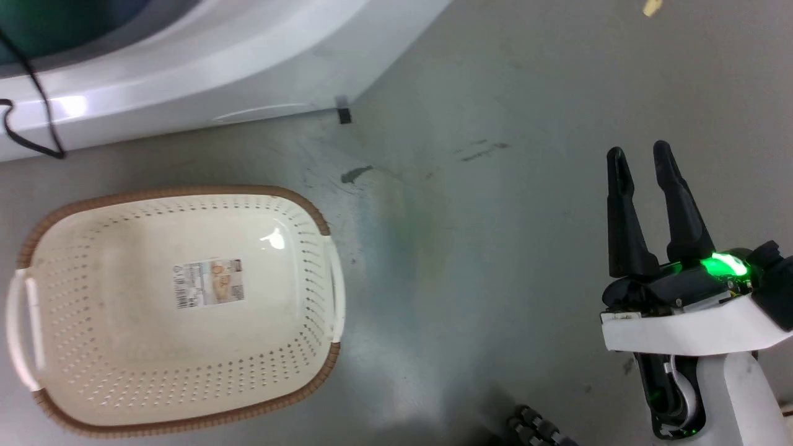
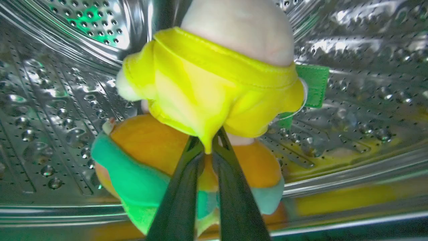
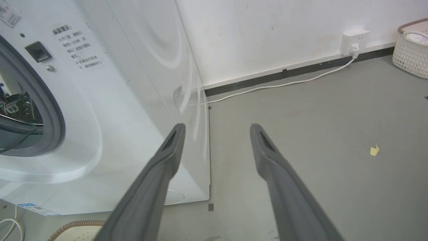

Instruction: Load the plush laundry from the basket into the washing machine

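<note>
I have the left hand (image 2: 208,140) pinching the plush laundry (image 2: 217,87) by its yellow top inside the washing machine (image 2: 46,127) drum; the right hand (image 1: 639,152) hovers spread over the floor, well apart from the basket (image 1: 186,192).

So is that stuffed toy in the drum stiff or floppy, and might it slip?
The plush laundry is probably floppy: its yellow top pulls into a point where the left pincer pinches it. Likely light, since that small fold seems to carry it. The cloth looks matte, so slipping seems unlikely.
</note>
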`<state>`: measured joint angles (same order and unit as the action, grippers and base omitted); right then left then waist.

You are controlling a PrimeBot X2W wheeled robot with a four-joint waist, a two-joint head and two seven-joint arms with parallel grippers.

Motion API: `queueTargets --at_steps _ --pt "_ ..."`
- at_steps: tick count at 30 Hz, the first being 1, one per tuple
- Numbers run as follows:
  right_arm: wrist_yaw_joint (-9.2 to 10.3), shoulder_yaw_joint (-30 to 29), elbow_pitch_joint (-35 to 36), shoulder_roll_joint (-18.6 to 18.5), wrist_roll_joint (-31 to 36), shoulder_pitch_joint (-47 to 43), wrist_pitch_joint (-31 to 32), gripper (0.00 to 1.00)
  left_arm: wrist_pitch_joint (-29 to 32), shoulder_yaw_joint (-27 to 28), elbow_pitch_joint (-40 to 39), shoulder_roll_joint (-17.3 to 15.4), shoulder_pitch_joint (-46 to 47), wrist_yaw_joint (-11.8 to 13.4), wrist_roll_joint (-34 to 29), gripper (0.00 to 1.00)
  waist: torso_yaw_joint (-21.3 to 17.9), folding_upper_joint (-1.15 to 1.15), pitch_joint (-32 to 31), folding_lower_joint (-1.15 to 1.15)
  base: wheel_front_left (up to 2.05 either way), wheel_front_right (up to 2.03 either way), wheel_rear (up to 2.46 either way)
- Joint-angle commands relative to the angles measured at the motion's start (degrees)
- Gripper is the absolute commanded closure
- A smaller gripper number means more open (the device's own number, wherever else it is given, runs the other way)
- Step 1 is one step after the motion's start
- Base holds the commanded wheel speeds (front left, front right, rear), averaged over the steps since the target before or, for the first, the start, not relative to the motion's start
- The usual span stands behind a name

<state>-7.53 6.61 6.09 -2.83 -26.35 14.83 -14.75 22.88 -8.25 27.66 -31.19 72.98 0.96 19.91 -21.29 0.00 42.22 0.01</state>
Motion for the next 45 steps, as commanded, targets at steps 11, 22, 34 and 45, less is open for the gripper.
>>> queueTargets --at_steps 11,22,34,45 --pt "0.04 -1.0 -0.8 0.0 -0.8 1.8 -0.2 0.0 0.7 -1.8 9.9 -0.7 3.9 -1.4 -0.6 0.0 -0.8 0.0 0.2 -0.01 0.0 0.0 0.0" --pt "0.04 -6.7 -1.6 0.0 5.3 0.6 -0.2 0.0 -15.3 -1.5 13.0 5.1 -5.5 -3.4 3.0 0.0 5.0 0.0 -11.0 -0.01 0.0 0.0 0.0" --pt "0.04 -11.8 -2.2 0.0 14.3 -5.9 -0.2 0.0 -33.2 -2.3 1.7 11.1 -30.6 -3.8 5.3 0.0 13.9 0.0 -26.9 -0.01 0.0 0.0 0.0" --pt "0.04 -9.8 -3.0 0.0 16.9 -11.2 -0.2 0.0 -36.8 -1.9 -14.0 16.1 -55.1 2.6 6.2 0.0 17.5 0.0 -33.9 -0.01 0.0 0.0 0.0"
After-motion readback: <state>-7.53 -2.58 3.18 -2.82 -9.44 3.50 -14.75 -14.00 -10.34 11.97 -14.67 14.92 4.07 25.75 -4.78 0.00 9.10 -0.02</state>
